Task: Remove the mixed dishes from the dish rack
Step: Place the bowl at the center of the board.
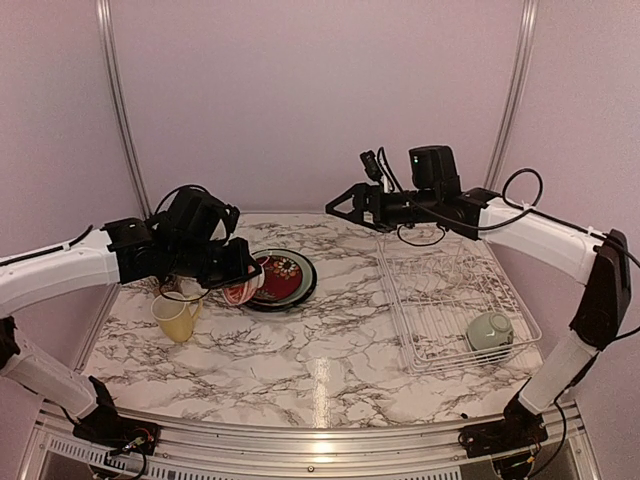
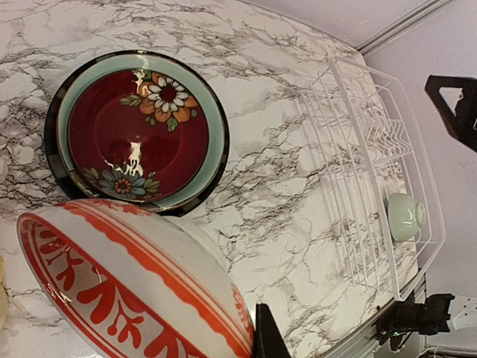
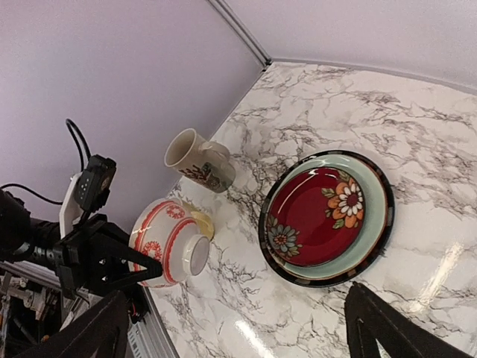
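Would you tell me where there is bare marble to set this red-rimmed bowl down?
Bare marble lies between the plates and the rack, and along the near edge. Crowded on the left: yellow mug, cream mug, plates.

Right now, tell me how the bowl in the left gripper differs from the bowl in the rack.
The held bowl is white with red bands; the rack bowl is plain pale green. The held bowl is clamped sideways in the left gripper, outside the rack; the rack bowl lies loose in its near corner. Both are round bowls.
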`<move>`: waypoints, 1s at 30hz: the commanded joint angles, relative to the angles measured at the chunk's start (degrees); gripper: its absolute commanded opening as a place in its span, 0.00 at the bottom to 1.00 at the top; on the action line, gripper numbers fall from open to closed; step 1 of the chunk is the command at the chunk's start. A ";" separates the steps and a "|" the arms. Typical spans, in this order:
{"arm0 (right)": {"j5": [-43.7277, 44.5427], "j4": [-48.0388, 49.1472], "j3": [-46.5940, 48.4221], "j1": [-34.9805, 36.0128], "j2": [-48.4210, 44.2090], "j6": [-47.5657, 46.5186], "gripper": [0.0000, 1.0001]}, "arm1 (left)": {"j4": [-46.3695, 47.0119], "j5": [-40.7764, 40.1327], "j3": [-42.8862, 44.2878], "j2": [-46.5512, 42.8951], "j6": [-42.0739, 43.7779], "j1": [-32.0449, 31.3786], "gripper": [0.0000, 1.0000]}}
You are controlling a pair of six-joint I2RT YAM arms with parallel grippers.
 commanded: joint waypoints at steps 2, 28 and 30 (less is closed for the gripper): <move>9.27 -6.64 -2.12 -5.37 -6.67 -5.99 0.99 | -14.28 -14.20 3.14 4.25 1.19 -7.06 0.00; 16.38 -9.77 -7.26 -8.49 -12.89 -8.96 0.98 | -32.54 -19.65 14.87 31.51 4.41 -17.55 0.17; 16.88 -9.85 -7.57 -8.53 -13.32 -9.14 0.99 | -32.41 -18.93 15.01 31.95 4.49 -17.56 0.21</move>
